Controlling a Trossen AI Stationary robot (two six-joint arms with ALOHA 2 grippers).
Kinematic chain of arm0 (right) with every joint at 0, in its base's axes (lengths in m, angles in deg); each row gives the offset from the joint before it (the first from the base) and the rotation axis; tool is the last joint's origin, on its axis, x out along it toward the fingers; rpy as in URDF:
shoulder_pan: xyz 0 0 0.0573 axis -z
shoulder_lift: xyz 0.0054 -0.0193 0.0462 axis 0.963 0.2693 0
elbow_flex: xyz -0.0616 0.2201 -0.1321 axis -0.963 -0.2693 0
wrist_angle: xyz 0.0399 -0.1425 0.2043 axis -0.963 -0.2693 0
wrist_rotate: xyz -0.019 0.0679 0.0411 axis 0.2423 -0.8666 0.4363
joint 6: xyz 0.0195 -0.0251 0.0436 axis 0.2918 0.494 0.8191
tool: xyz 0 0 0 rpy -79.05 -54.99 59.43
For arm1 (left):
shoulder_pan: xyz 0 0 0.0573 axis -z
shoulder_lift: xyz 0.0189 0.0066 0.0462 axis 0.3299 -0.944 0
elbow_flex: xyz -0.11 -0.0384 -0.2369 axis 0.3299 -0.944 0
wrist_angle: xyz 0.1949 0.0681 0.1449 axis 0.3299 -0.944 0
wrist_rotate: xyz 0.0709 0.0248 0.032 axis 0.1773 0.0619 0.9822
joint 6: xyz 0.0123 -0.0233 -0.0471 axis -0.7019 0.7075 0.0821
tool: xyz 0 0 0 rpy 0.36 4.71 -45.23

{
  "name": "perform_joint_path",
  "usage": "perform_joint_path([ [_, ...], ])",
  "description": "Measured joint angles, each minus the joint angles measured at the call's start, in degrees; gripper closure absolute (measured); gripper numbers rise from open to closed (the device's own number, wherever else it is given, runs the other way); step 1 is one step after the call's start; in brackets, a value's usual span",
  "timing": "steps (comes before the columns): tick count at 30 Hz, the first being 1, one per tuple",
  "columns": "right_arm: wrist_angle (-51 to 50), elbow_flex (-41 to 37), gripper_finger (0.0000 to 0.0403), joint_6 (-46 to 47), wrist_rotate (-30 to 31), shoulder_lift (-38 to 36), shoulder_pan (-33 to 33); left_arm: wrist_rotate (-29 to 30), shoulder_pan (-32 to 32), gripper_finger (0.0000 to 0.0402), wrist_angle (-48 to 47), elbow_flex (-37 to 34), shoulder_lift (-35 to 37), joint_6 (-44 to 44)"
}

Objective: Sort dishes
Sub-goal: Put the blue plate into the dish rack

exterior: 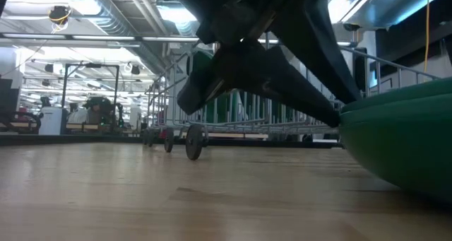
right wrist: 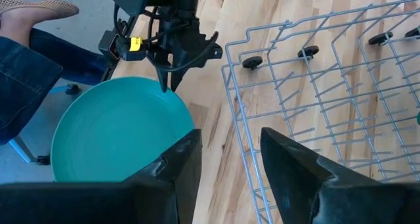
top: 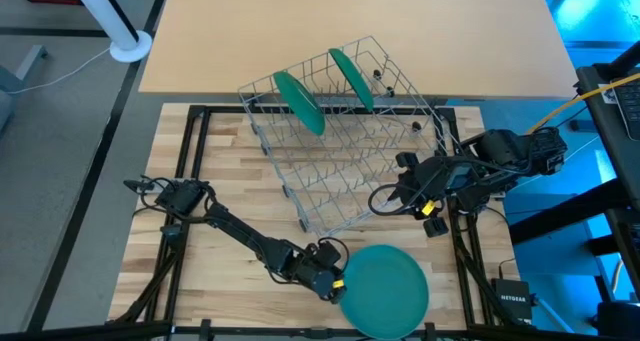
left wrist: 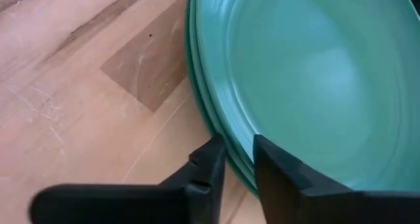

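The left gripper [left wrist: 239,159] has its jaws narrowed onto the rim of the stacked plates [top: 385,291], so it may pinch two plates at once, or the rim may slip out, while the right gripper [right wrist: 230,152] waits half open by the rack [top: 350,141]

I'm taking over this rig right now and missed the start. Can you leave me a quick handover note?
Left gripper: at the near table edge, fingers astride the rim of the stacked green plates; whether it grips yet is unclear.
Right gripper: open, empty, beside the wire rack, near its right side.
Done: two plates stand on edge in the rack, one at its far left, one at the back.
Left: lift the top plate and slot it in, then the others beneath.
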Motion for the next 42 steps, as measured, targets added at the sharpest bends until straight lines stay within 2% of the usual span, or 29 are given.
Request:
perform_joint_path([
  [9, 0.0, 0.0, 0.0242, 0.0, 0.0, 0.0, 0.0, 0.11, -0.04, 0.0398, -0.96, 0.02, 0.28, 0.26],
  [31, -0.01, 0.0, 0.0242, 0.0, -0.02, 0.02, 0.0, -2.4, 0.0, 0.034, -1.36, 0.02, 0.2, -3.32],
  [34, 0.0, 0.0, 0.0242, 0.0, -0.02, 0.02, 0.0, -2.4, -0.2, 0.0344, -1.36, 0.02, 0.17, -3.3],
  [39, 0.0, -0.02, 0.0242, 0.0, -0.02, 0.02, 0.0, -2.36, -0.84, 0.0386, -1.09, 0.02, 0.17, -2.38],
  [42, 0.0, -0.02, 0.0242, 0.0, -0.02, 0.02, 0.0, -1.64, -1.58, 0.0395, -1.0, 0.03, 0.17, -1.56],
])
